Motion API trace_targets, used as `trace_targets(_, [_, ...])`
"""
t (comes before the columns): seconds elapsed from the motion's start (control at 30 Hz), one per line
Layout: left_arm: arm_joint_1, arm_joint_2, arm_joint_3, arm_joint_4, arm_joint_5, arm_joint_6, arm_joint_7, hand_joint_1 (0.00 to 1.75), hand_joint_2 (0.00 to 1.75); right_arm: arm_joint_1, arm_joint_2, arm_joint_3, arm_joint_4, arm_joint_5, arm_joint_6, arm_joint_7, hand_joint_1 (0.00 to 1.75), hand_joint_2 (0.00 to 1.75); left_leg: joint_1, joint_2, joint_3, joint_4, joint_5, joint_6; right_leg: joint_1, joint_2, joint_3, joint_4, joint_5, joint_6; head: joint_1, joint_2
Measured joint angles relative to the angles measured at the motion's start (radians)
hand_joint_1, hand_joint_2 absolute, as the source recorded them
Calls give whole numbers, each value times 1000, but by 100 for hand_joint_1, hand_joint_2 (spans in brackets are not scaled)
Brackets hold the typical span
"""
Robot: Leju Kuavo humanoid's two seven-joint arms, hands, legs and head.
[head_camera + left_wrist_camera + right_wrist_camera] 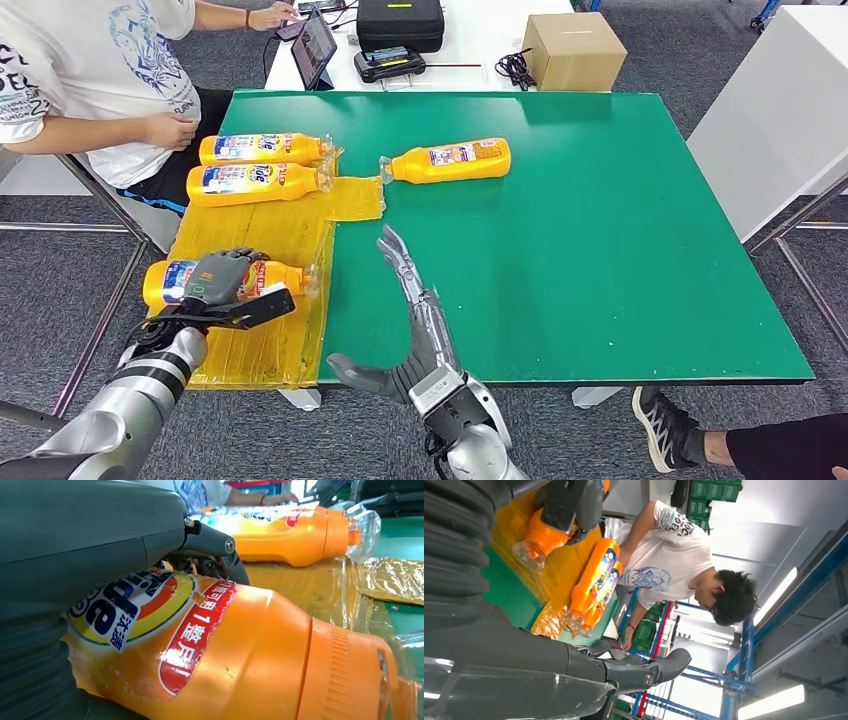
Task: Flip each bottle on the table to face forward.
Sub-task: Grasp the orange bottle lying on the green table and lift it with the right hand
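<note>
A: Which bottle is in play?

B: Near bottle, lying on its side on the yellow film at the table's near-left corner. Long axis runs L–R across the robot's front, cap end toward table centre. Left hand sits on top of it, fingers curled over the label. Looks like a hold, but contact on the underside can't be confirmed.

A: Right hand?

B: Right hand hovers past the cap end, well apart from the bottle, fingers spread and straight, holding nothing. So L hand is nearer; my guess is the flip is a roll about the long axis.

A: Label state?

B: Left wrist view: label partly up, but the hand covers a good share, so can't tell if it's square-on.

A: Other bottles?

B: Two far bottles side by side on the film near a seated person; a lone bottle on bare green. The pair's label faces are turned up, in plain view; the lone one's is too small to judge.
</note>
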Motion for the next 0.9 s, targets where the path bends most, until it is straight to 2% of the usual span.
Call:
trace_targets(0.03, [0, 0, 4, 1, 10, -10, -6, 119, 175, 0, 0, 0, 2, 0, 2, 1, 0, 175, 0, 0, 0, 0, 0, 0, 0, 0, 0, 0, 0, 0, 0, 0])
trace_targets(0.1, [0, 0, 12, 2, 27, -23, -17, 37, 175, -1, 0, 1, 5, 0, 4, 2, 0, 175, 0, 0, 0, 0, 0, 0, 0, 0, 0, 0, 0, 0, 0, 0])
trace_targets(0.13, [1, 0, 14, 2, 32, -26, -23, 8, 175, -1, 0, 1, 6, 0, 4, 2, 0, 175, 0, 0, 0, 0, 0, 0, 0, 0, 0, 0, 0, 0, 0, 0])
trace_targets(0.17, [2, 0, 14, 3, 35, -27, -30, 0, 175, -1, 0, 2, 8, 1, 5, 2, 0, 175, 0, 0, 0, 0, 0, 0, 0, 0, 0, 0, 0, 0, 0, 0])
trace_targets(0.37, [18, -7, 15, 3, 78, -59, -75, 0, 175, -1, 0, 1, 11, 3, 8, 4, 0, 175, 0, 0, 0, 0, 0, 0, 0, 0, 0, 0, 0, 0, 0, 0])
trace_targets(0.57, [19, -9, 16, 3, 96, -78, -86, 0, 175, -2, 0, 1, 13, 3, 10, 5, 0, 175, 0, -1, 0, 0, 0, 0, 0, 0, 0, 0, 0, 0, 0, 0])
trace_targets(0.73, [16, -12, 38, -2, 258, -282, -137, 0, 175, -5, 0, 0, 33, 0, 15, 8, 0, 175, 0, -1, 7, -1, -1, 0, 0, 0, 7, 0, -1, -1, 0, 0])
trace_targets(0.9, [20, -12, 43, -8, 308, -305, -140, 0, 175, -6, 0, 0, 48, -2, 18, 12, 0, 175, 0, -1, 9, -1, 0, 0, 0, 0, 9, 0, -1, -1, 0, 0])
